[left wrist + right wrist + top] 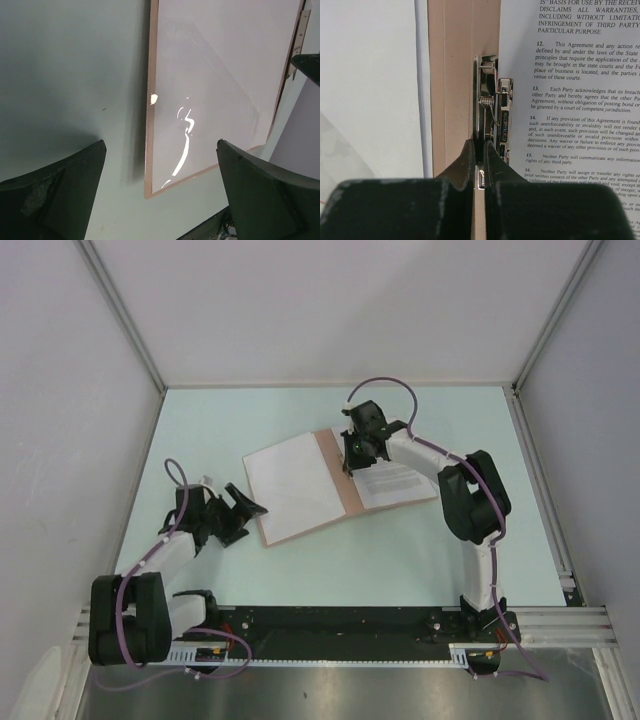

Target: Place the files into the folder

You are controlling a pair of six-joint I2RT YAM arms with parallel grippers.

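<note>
The salmon-brown folder (pixel 335 480) lies open in the middle of the table. A printed sheet (pixel 395 480) lies on its right half, and it shows in the right wrist view (pixel 580 100) beside the spine (pixel 450 75). The left half (pixel 290 480) is white and glossy; I cannot tell whether that is a blank sheet or a lining. My right gripper (pixel 350 462) is over the spine, its jaws shut on the lever of the folder's metal clip (pixel 492 105). My left gripper (pixel 243 510) is open and empty just off the folder's near left corner (pixel 148 150).
White enclosure walls stand at the back and on both sides. The arm mounting rail (pixel 340 625) runs along the near edge. The left wrist view also shows the metal clip (pixel 300 30) at the spine side of the white half.
</note>
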